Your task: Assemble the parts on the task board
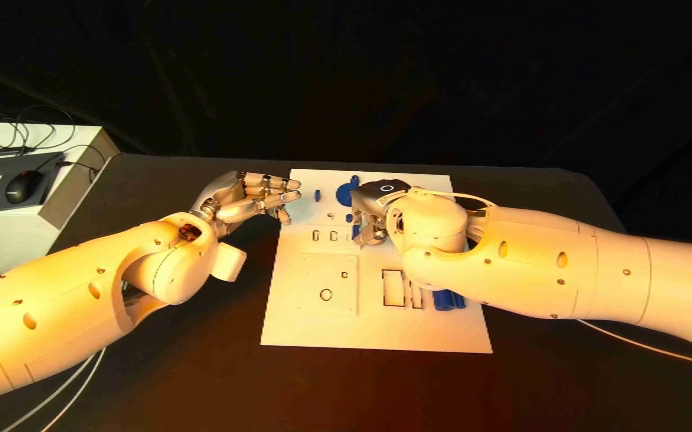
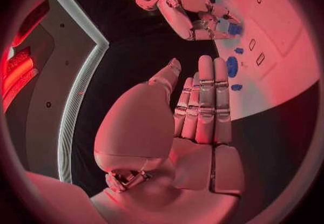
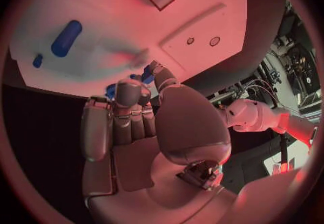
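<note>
So the task board (image 1: 325, 297) sits dead center on the black table (image 1: 159, 372). My left hand (image 1: 248, 198) hovers off its 10 o'clock corner, fingers straight and holding nothing. My right hand (image 1: 378, 214) is down at the board's 12 o'clock end, fingers curled onto a small blue part (image 2: 234, 29). A longer blue part (image 1: 449, 300) lies at 4 o'clock.

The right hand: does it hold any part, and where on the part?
The right hand pinches a small blue part between its fingertips, above the white task board. The left hand holds nothing.
</note>
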